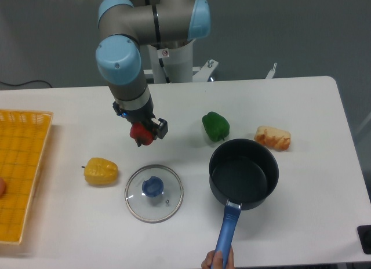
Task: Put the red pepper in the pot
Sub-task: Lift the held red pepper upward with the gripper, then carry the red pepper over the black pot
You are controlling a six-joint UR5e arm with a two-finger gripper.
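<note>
Holding the red pepper (140, 133) pinched between its fingers above the table, the gripper (144, 134) must next carry it over to the pot (243, 174).

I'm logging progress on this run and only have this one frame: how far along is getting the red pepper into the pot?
Done: the red pepper appears gripped, sitting between the fingers of the gripper rather than lying loose like the yellow pepper. In hand: it is held left of the pot, above the glass lid; it is clear of the table. Left: carry it right over the pot, which looks empty, and release.
</note>
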